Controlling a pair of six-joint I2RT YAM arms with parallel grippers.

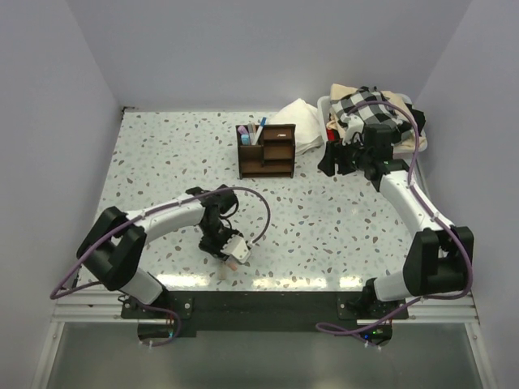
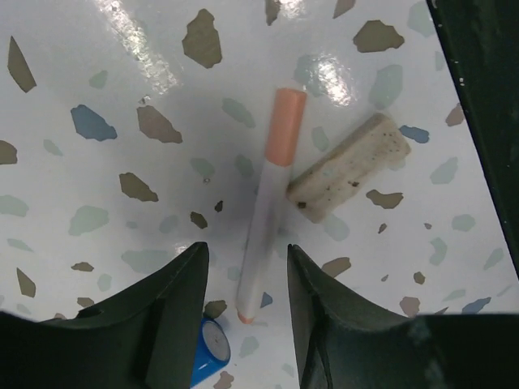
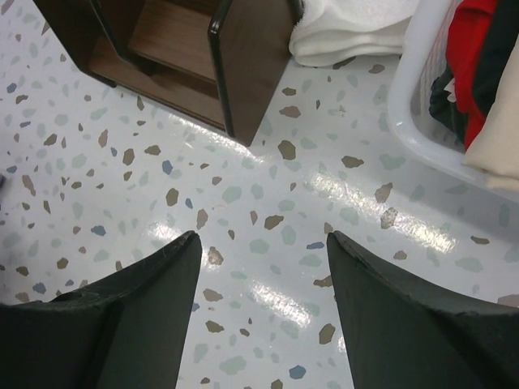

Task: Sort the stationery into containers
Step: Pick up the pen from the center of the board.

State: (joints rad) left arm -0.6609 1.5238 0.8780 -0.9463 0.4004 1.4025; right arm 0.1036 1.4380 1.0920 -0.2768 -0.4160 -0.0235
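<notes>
Left fingers (image 2: 174, 316) open, pointing down at the speckled worktop (image 1: 162, 154) near its front edge, left of centre. Between them lies a pen (image 2: 263, 219), white barrel with an orange cap, flat on the worktop; its lower end sits in the gap, neither finger visibly touching it. Beige speckled eraser (image 2: 349, 166) lies flat just beside the pen's right side, angled away from it; contact not clear. A blue piece (image 2: 212, 347) shows partly from under the left-hand finger, too hidden to identify. Organizer (image 1: 272, 154), dark brown wood, stands upright toward the back centre, well apart from the pen; a few pens stand in its left compartment (image 1: 253, 134). Right fingers (image 3: 146, 308) open, holding nothing, over bare worktop near the organizer's right side. White cloth (image 1: 298, 121) lies behind the organizer; white bin (image 3: 413, 105) with checked cloth (image 1: 361, 104) at back right.
</notes>
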